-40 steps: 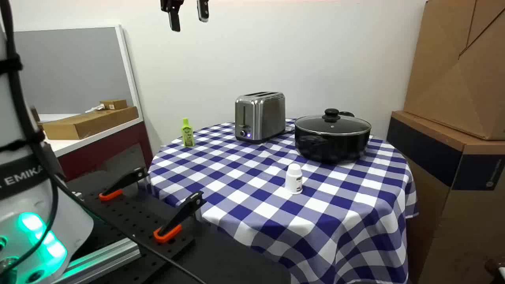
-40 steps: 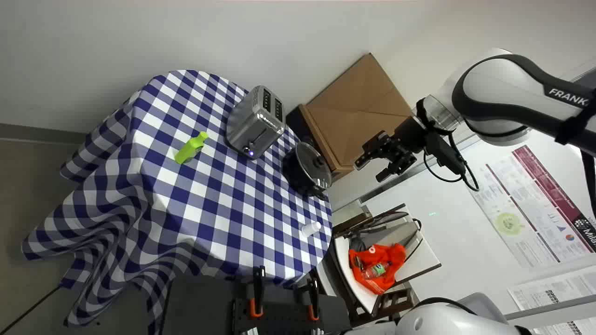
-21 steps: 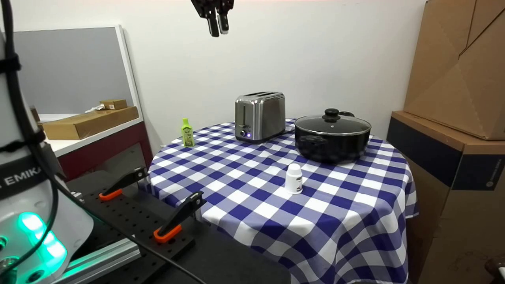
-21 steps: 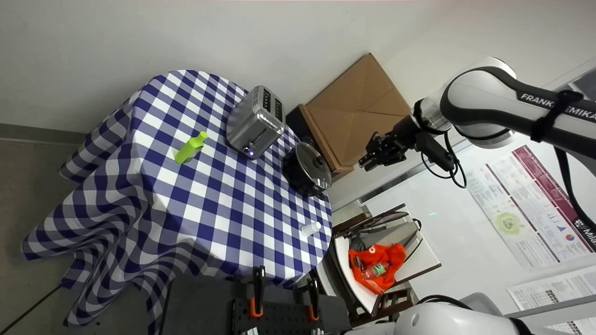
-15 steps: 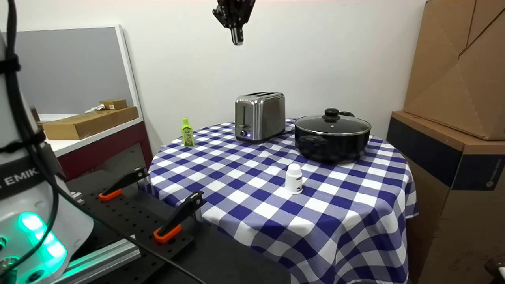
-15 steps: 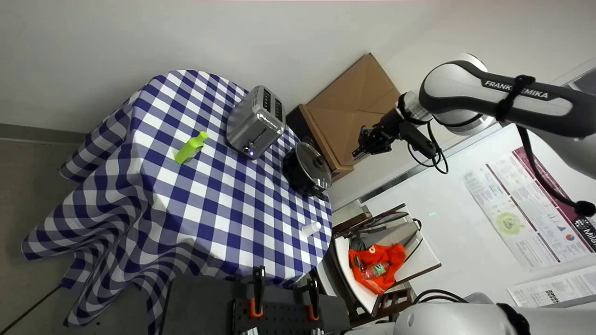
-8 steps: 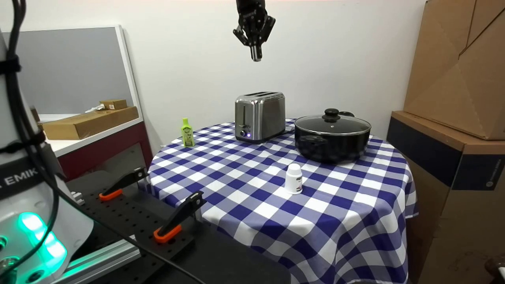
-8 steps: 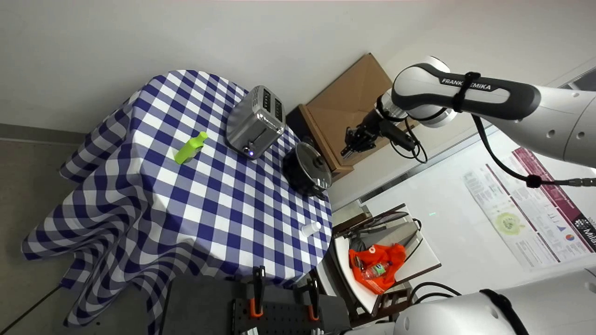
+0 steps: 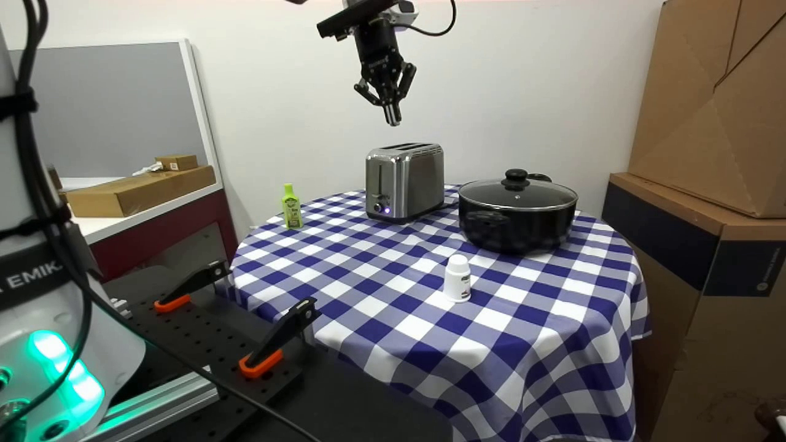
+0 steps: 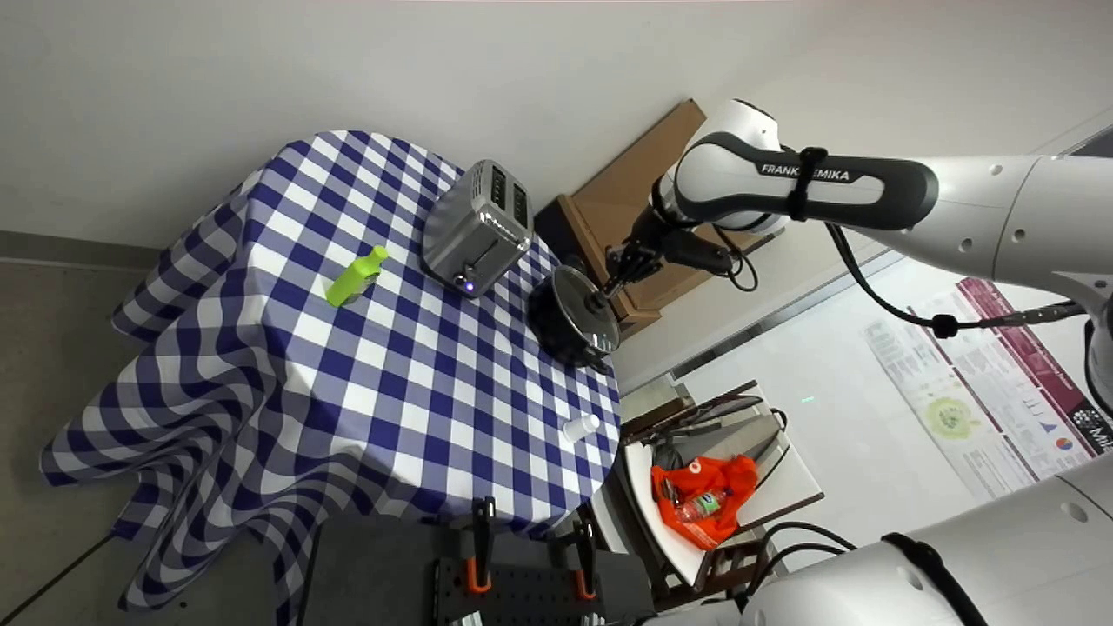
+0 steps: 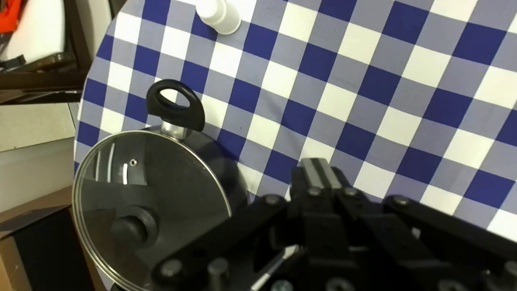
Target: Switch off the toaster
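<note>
The silver toaster (image 9: pixel 420 181) stands upright on the checked cloth, its end panel carrying a slot and a lit purple light (image 9: pixel 387 210) near the base. The same toaster (image 10: pixel 461 222) shows its two top slots from above. My gripper (image 9: pixel 393 124) points down in the air, appearing above the toaster in that picture, while from the other angle the gripper (image 10: pixel 606 294) appears over the pot's lid. In the wrist view the fingers (image 11: pixel 310 171) are pressed together with nothing between them; the toaster is out of that view. No contact with the toaster shows.
A black lidded pot (image 9: pixel 519 224) stands beside the toaster. A white bottle (image 9: pixel 457 279) and a green bottle (image 9: pixel 292 207) stand on the cloth. Cardboard boxes (image 9: pixel 681 276) rise past the table, and black clamps (image 9: pixel 279 337) sit at its edge.
My gripper, open at the earliest moment, has shut. The arm has swung over the table and come down lower. The toaster, its light, the pot and the bottles look unchanged.
</note>
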Available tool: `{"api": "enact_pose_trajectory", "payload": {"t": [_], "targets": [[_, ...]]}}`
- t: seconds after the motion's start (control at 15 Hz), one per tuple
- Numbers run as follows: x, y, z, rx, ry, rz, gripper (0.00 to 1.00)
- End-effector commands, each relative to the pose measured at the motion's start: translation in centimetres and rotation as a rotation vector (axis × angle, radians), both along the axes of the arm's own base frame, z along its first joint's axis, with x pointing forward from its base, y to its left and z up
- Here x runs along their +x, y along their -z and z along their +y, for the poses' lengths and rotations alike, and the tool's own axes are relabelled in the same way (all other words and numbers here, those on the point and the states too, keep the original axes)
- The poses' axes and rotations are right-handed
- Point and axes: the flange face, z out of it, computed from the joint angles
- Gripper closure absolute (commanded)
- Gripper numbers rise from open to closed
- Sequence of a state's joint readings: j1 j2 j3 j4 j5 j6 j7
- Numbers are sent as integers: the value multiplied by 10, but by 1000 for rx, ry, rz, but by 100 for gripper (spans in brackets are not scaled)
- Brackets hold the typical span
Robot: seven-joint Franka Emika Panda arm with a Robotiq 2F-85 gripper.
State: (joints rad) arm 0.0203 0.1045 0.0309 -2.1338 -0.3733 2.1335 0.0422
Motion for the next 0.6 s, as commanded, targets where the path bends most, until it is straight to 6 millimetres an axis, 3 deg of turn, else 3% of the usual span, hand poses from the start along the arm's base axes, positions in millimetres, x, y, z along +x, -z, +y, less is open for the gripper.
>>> {"api": "enact_pose_trajectory", "payload": {"t": [0.0,0.53], "targets": [[1,26,10,-32,-65,-24,100],[25,86,19,-45,-126,-70,100]]}}
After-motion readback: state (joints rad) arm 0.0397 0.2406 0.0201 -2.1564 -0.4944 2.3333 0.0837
